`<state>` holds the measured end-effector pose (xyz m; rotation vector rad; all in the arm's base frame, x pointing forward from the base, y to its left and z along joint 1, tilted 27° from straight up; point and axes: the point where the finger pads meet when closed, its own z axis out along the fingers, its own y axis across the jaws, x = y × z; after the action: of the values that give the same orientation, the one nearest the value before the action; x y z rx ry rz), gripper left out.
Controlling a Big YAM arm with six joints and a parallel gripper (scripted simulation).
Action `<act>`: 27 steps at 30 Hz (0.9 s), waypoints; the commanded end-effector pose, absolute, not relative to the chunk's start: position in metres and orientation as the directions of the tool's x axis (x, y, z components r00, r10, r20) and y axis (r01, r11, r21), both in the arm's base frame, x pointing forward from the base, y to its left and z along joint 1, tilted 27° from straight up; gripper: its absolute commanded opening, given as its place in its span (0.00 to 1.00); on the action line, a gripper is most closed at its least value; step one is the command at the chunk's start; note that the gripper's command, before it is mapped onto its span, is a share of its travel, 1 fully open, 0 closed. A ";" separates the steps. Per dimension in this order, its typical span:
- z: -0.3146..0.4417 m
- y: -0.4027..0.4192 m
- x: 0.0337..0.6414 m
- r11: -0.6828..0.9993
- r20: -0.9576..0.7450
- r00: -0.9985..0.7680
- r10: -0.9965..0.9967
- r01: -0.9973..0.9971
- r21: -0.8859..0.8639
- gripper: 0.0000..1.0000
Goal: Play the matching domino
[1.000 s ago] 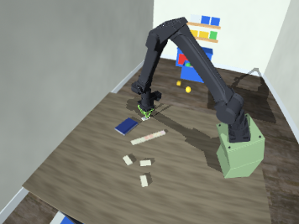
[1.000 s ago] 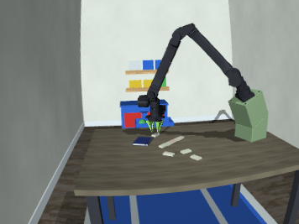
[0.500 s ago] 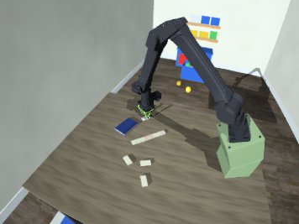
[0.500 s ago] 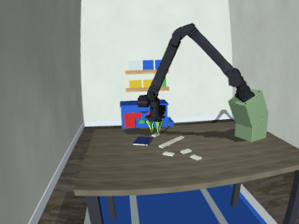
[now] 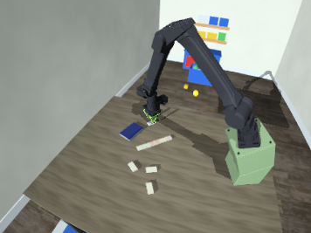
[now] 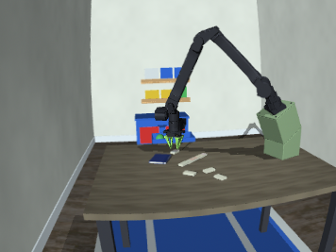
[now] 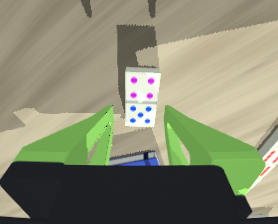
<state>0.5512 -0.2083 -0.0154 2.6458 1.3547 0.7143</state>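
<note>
Wrist view: half-open jaws hold nothing; domino (image 7: pixel 142 97) shows four magenta, five blue pips.

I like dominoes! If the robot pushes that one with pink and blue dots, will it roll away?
Probably not. The domino lies flat and boxy, so it would likely slide, not roll. It looks stiff, and small beside the gripper, so probably light.

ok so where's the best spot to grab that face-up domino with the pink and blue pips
Probably the domino across its two long edges near the dividing line, coming straight down from above. It lies flat and face up, long axis running away from the pincer, whose open green fingers already stand either side of the blue-pip half.
</note>
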 end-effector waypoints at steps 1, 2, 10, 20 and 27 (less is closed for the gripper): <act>-0.011 -0.210 0.555 -0.608 0.368 0.500 0.784 0.739 0.292 0.42; -0.011 -0.210 0.555 -0.608 0.368 0.500 0.784 0.738 0.292 0.42; -0.011 -0.210 0.557 -0.609 0.369 0.501 0.783 0.736 0.294 0.42; -0.011 -0.209 0.555 -0.609 0.368 0.501 0.783 0.738 0.291 0.42; -0.012 -0.209 0.555 -0.610 0.368 0.502 0.783 0.737 0.291 0.42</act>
<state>0.5514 -0.2084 -0.0153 2.6449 1.3544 0.7150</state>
